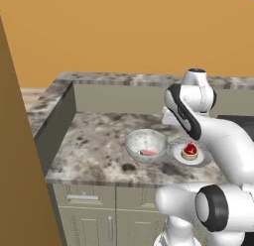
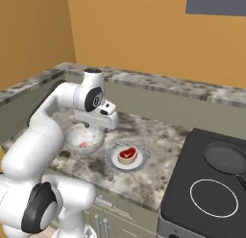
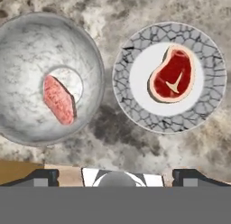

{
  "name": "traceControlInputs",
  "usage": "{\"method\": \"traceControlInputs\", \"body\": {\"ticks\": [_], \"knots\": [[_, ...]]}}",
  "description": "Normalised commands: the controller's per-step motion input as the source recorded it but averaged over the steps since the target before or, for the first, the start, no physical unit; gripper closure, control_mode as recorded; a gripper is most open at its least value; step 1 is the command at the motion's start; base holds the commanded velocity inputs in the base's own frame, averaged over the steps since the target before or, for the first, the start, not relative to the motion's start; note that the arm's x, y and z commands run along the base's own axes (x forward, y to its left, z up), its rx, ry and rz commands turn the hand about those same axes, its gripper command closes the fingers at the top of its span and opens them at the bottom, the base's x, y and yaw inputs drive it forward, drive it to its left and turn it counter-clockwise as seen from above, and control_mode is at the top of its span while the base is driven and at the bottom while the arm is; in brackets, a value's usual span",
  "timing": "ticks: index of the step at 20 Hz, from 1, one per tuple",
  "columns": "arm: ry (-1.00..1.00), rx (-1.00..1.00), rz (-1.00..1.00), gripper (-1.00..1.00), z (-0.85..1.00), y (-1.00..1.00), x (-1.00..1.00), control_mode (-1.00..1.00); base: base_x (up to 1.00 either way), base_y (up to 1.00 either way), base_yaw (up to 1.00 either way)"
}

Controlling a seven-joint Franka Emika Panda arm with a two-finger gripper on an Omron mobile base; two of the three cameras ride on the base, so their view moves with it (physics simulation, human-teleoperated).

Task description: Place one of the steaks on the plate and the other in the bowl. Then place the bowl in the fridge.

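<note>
The mottled whitish-grey bowl [image 3: 27,51] stands on the counter, and the elongated pale pink steak [image 3: 58,100] lies on its bottom. Just to its right is the plate [image 3: 212,65] with a grey speckled rim. The round deep red steak [image 3: 173,75] rests on the plate's white centre. The base views show the same pair: bowl [image 1: 144,140] [image 2: 77,136] and plate [image 1: 174,153] [image 2: 111,160]. My gripper [image 3: 118,177] [image 2: 98,126] hovers above them, roughly over the gap between bowl and plate. It is open and holds nothing. The fridge is out of view.
A black stove [image 2: 206,194] with a dark frying pan [image 2: 226,158] stands to the right of the plate. The marble counter [image 1: 94,141] has a raised back ledge and a side wall at the left. A tall brown panel [image 1: 15,165] rises at the left.
</note>
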Motion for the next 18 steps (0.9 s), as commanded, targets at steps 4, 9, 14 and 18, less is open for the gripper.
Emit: {"method": "traceControlInputs", "body": {"ticks": [4, 9, 14, 18], "knots": [[0.01, 0.00, 0.08, -1.00, -0.26, -0.05, 1.00, -1.00, 0.00, 0.00, 0.00], [0.03, -0.01, 0.03, -1.00, -0.27, 0.21, 0.97, -1.00, 0.00, 0.00, 0.00], [0.00, -0.01, 0.00, -1.00, -0.44, 0.19, 0.74, -1.00, 0.00, 0.00, 0.00], [0.01, 0.00, 0.00, -1.00, -0.48, 0.02, 0.44, -1.00, 0.00, 0.00, 0.00]]}}
